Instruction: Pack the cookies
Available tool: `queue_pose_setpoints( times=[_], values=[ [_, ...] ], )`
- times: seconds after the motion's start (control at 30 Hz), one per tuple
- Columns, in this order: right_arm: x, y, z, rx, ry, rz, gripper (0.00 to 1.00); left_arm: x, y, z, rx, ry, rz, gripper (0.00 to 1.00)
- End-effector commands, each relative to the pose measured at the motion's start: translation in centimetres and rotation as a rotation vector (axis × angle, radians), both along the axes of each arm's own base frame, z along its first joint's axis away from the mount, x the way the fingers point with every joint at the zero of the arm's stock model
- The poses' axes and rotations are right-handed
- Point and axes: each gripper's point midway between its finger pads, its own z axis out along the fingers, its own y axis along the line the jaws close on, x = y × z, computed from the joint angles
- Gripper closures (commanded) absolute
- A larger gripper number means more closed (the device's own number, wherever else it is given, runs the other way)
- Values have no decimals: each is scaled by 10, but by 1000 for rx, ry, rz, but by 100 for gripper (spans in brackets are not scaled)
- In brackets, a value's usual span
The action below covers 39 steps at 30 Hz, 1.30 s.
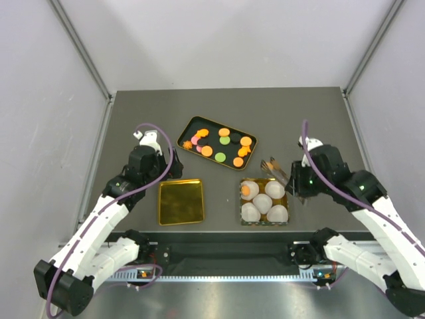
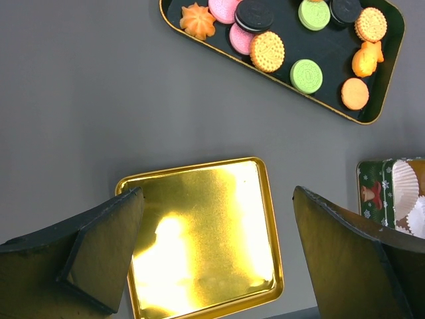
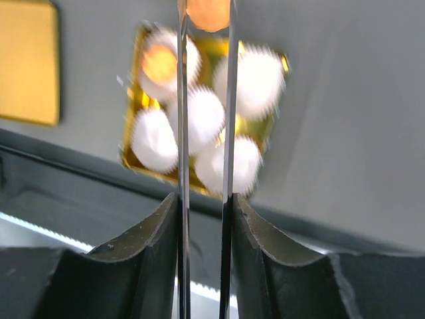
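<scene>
The left end effector [image 2: 218, 199] gapes wide. The right end effector [image 3: 204, 206] clamps tongs [image 3: 230, 100] holding an orange cookie [image 3: 207, 12] by the tin [image 2: 372, 193] at the table's [image 1: 133, 119] near edge; other cookies [image 2: 306, 76] fill the black tray [image 2: 332, 50].

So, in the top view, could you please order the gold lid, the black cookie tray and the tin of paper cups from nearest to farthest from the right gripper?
1. Tin of paper cups: just left of the right gripper, toward the near edge.
2. Black cookie tray: farther left, toward the far edge.
3. Gold lid: farthest, left of the tin.
</scene>
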Motion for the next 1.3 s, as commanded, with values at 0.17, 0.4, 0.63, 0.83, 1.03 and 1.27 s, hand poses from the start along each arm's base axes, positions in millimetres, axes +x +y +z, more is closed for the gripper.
queue_pose_setpoints(
  times=[0.17,0.4,0.63,0.83,1.03,1.27],
  values=[
    [-44,-28,-32,-23,127,-103,69,6,-5,24,-35,-71,-18,1],
    [-44,-28,-53,-41,154,-110,68,5,-4,24,-36,-74,-13,1],
    [-36,-28,-53,-51,133,-120,62,6,-4,22,-33,-67,-17,1],
    [-34,-28,-52,-53,127,-114,56,5,-5,20,-34,-62,-19,1],
    [-33,-21,-36,-19,108,-85,56,6,-5,20,-33,-62,-19,1],
    [-8,3,12,47,18,-14,59,6,-4,21,-31,-66,-16,1]
  ],
)
